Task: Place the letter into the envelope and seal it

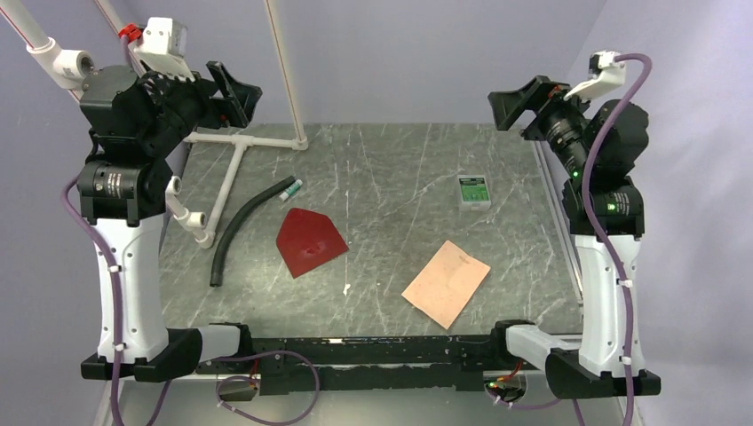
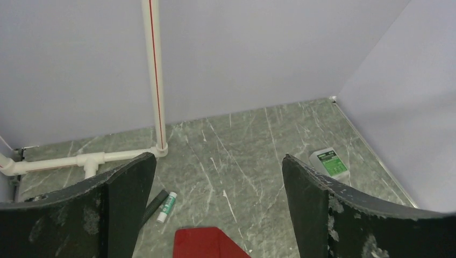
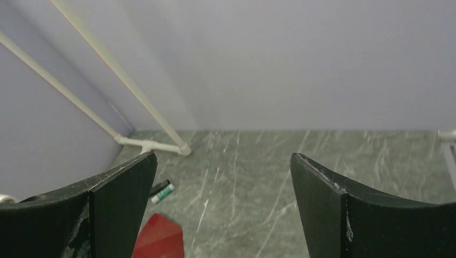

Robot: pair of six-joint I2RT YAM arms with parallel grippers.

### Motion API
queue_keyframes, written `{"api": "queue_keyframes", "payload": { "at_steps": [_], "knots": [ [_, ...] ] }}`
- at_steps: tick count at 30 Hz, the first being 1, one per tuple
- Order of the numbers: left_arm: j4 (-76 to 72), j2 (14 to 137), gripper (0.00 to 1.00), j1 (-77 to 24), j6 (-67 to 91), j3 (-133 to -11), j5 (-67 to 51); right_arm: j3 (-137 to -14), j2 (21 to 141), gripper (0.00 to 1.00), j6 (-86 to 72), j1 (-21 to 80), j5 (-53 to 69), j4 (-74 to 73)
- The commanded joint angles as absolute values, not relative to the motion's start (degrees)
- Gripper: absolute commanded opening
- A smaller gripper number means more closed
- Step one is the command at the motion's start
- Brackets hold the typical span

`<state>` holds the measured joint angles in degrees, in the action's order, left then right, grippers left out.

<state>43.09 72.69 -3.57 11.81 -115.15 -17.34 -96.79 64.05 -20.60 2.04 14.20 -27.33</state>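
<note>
The dark red envelope point(image 1: 310, 241) lies flat on the grey marbled counter point(image 1: 391, 169), turned at an angle, left of the middle. The letter point(image 1: 447, 282), a pale tan-pink sheet, lies flat to the right of the envelope and a little nearer the arm bases, well apart from it. A small white-and-green box point(image 1: 473, 191) sits farther right of the envelope, on the far side of the letter. A small white-and-green tube point(image 1: 291, 188) lies just beyond the envelope's far edge, next to the end of a black hose point(image 1: 244, 226) that curves down the envelope's left. The left gripper point(image 2: 218, 161) hangs high above and left of the envelope, fingers spread wide and holding nothing. The right gripper point(image 3: 223, 157) is raised far to the envelope's right, also spread wide and empty.
</note>
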Motion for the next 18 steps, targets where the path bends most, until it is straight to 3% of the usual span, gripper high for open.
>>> {"api": "queue_keyframes", "payload": {
  "at_steps": [1, 11, 18],
  "knots": [
    [39.7, 70.4, 0.93, -3.8, 13.4, -112.8, -19.2, -92.1, 60.9, 1.0, -22.8, 2.1, 11.9, -28.6],
    [31.9, 66.2, 0.93, -3.8, 17.8, -95.9, -32.3, -78.3, 60.3, 1.0, -27.9, 2.1, 5.6, -39.7],
    [15.0, 64.4, 0.93, -6.3, 32.4, -77.8, -46.0, -64.1, 56.9, 0.97, -33.6, 2.1, 9.9, -42.2]
  ]
}}
